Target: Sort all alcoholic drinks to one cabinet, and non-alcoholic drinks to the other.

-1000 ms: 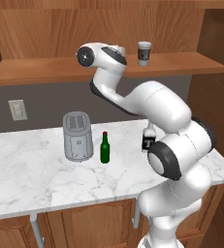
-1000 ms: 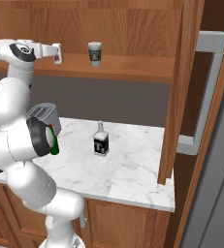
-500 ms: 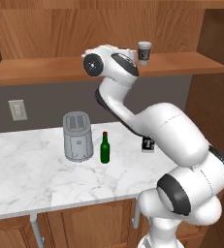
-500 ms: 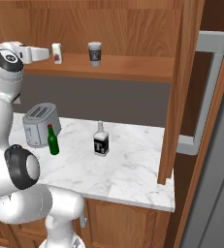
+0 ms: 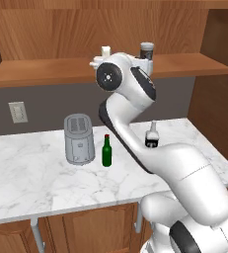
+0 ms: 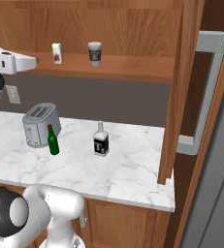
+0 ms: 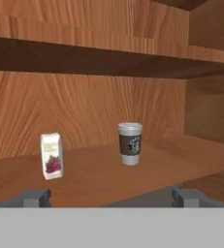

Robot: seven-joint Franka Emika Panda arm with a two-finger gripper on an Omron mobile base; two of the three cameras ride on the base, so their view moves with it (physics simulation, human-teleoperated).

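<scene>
Carton (image 7: 51, 156) beside coffee cup (image 7: 130, 143) on shelf (image 7: 104, 177), fingers (image 7: 36, 197) wide, empty

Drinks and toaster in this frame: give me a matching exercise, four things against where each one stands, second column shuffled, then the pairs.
Things:
1. coffee cup
2. carton
3. green bottle
4. clear bottle

Places:
A. on the counter, just in front of the toaster
B. on the cabinet shelf, nearer the wall outlet's side
C. on the counter, standing apart, nearer the open cabinet door
D. on the cabinet shelf, nearer the open cabinet door

Pairs: 1-D, 2-B, 3-A, 4-C
</scene>
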